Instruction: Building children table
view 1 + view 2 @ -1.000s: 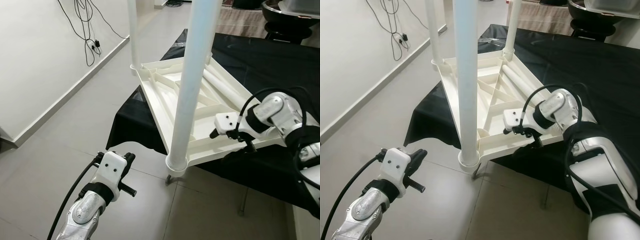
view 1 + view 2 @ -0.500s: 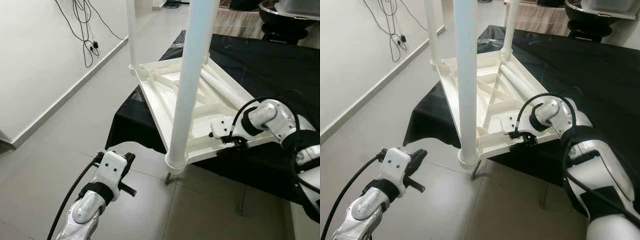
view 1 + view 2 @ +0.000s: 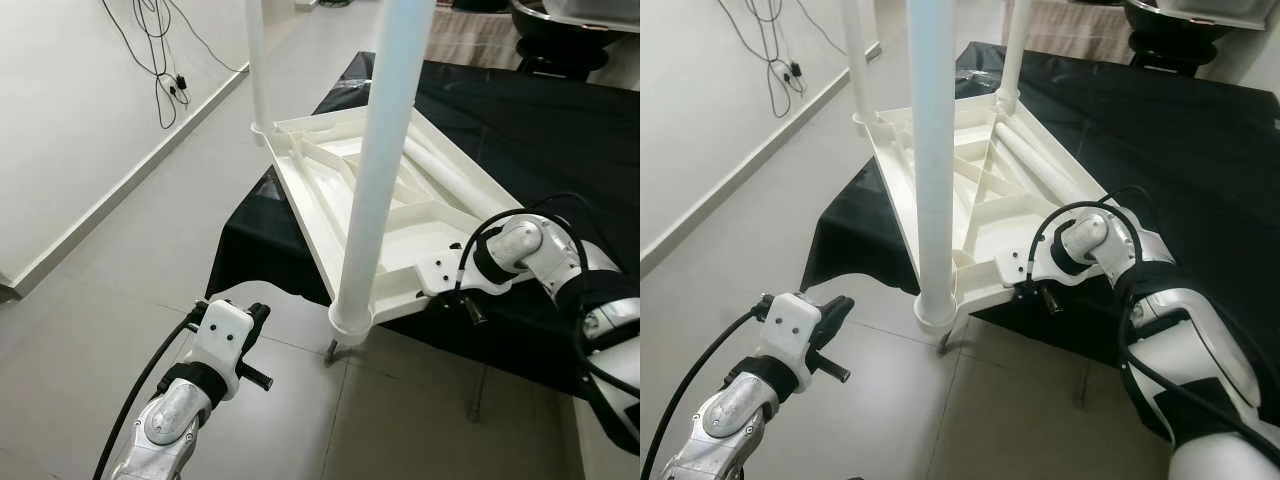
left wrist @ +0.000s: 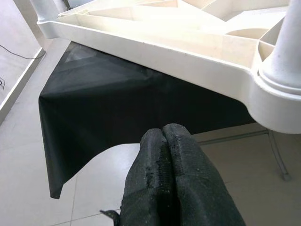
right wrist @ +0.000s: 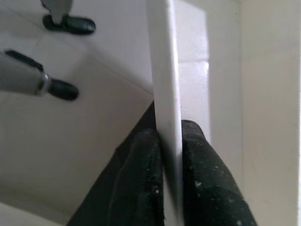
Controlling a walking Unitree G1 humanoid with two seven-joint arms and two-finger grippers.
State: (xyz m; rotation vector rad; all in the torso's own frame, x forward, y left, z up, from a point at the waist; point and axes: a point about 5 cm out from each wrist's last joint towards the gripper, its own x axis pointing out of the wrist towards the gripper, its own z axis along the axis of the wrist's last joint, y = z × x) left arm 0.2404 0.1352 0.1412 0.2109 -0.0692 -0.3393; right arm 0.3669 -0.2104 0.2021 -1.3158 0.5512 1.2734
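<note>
The white children's table top (image 3: 330, 190) lies upside down on a black-clothed table (image 3: 560, 130). One white leg (image 3: 385, 150) stands up in its near corner, and another (image 3: 257, 70) in the far left corner. A loose leg (image 3: 450, 165) lies inside the ribbed underside. My right gripper (image 5: 171, 141) is shut on the top's front rim (image 5: 164, 84), which runs between its black fingers (image 5: 141, 160), close to the near corner. My left gripper (image 4: 163, 134) is held out at about table height, to the left of that corner, shut on nothing.
The black cloth hangs over the table's edge, with a thin metal table leg (image 3: 478, 400) below it. Grey floor tiles (image 3: 120, 260) spread to the left up to a white wall with dangling cables (image 3: 160, 60). A dark chair (image 3: 570, 20) stands at the far right.
My right gripper has dropped a little and settled onto the top's front rim, with the forearm lower. The left arm has stayed still. The view has shifted slightly.
</note>
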